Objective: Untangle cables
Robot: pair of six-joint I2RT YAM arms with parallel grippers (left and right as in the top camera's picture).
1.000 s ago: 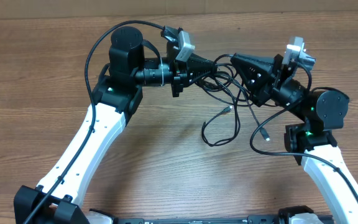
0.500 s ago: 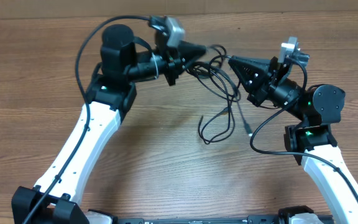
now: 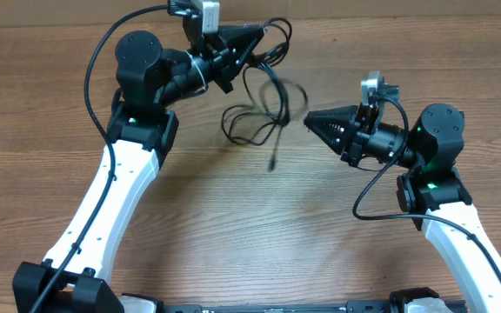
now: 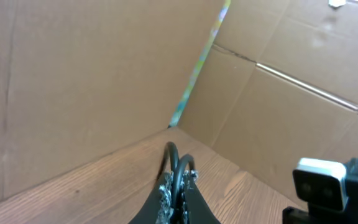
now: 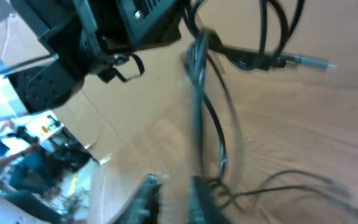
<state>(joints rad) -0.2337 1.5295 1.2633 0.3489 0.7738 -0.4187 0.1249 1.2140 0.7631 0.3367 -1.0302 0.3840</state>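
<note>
Overhead: cables (image 3: 277, 91) hang far-to-near, clamped in the left gripper (image 3: 257, 33); the right gripper (image 3: 308, 122), earlier among them, seems slightly parted, empty.

You're looking at a brown wood-grain surface (image 3: 259, 235), its grain running side to side. A cardboard wall (image 3: 364, 10) stands along its far edge. In the left wrist view you can see two cardboard panels meeting at a corner where the wood ends. The left arm (image 3: 116, 204) and right arm (image 3: 459, 243) come up from the near edge, one at each side. The cables (image 3: 255, 122) are bunched over the far middle of the surface. They are blurred, so you cannot tell whether their lowest loops rest on the wood or hang clear of it.
</note>
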